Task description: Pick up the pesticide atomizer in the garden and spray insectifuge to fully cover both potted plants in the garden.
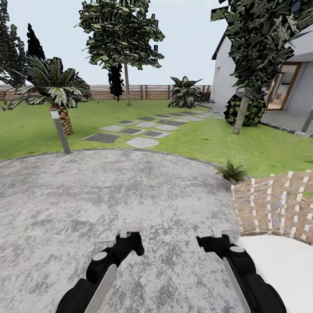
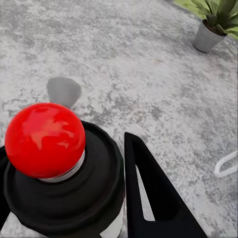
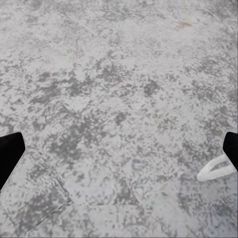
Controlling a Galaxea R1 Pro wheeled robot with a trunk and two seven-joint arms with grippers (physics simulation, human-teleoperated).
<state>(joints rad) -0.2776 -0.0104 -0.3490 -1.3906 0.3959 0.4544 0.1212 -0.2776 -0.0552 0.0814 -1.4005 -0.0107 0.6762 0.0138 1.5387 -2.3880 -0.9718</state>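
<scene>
While one potted plant [image 1: 231, 172] shows, left end effector [image 2: 99, 198] grips the atomizer [image 2: 59, 173] — right [image 3: 119, 153] gapes.

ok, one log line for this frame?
left claw: shut on spray bottle | right claw: open, over patio | potted plant: at patio edge, ahead right | spraying: not yet

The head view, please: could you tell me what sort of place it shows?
A home garden, most likely: a green lawn around a grey paved patio, a wooden fence at the back, and a house beside it.
</scene>
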